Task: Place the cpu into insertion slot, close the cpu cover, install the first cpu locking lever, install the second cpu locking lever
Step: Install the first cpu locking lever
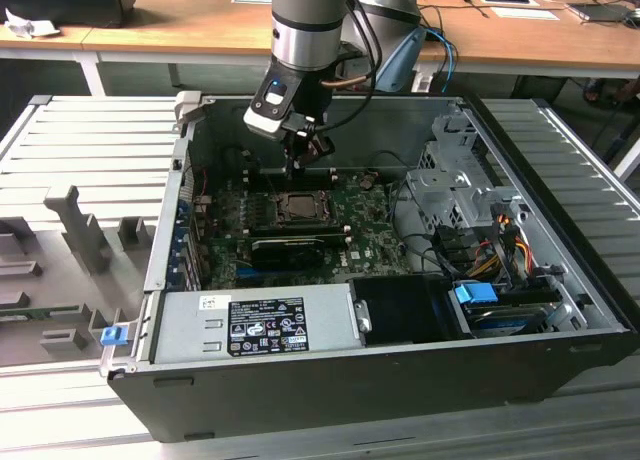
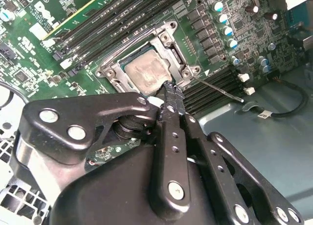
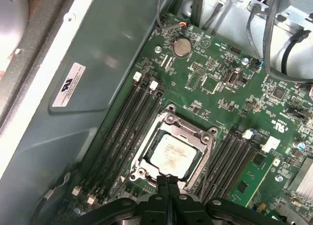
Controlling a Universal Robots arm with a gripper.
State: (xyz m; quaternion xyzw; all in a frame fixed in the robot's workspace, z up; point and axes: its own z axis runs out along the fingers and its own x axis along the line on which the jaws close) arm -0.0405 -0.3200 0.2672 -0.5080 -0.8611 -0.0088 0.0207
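Note:
The cpu (image 3: pixel 170 154) lies flat in the insertion slot (image 1: pixel 298 208), its dull silver top smeared with paste, also seen in the second wrist view as the cpu (image 2: pixel 146 71). The cpu cover (image 3: pixel 184 130) is down around it, a silver frame (image 2: pixel 165 40) with the chip showing through the cut-out. My gripper (image 3: pixel 167 179) is shut with nothing between its fingers, its tip (image 2: pixel 170 89) right at one edge of the socket. In the exterior view the gripper (image 1: pixel 300 166) hangs just above the socket. A thin metal locking lever (image 2: pixel 221 90) sticks out from one socket corner over the memory slots.
Memory slots (image 3: pixel 126 129) flank the socket on both sides. A long black card (image 1: pixel 290 248) lies just in front of it, with the power supply (image 1: pixel 255 325) at the case front. A drive cage (image 1: pixel 450 195) and cable bundle (image 1: pixel 500 242) fill the exterior view's right.

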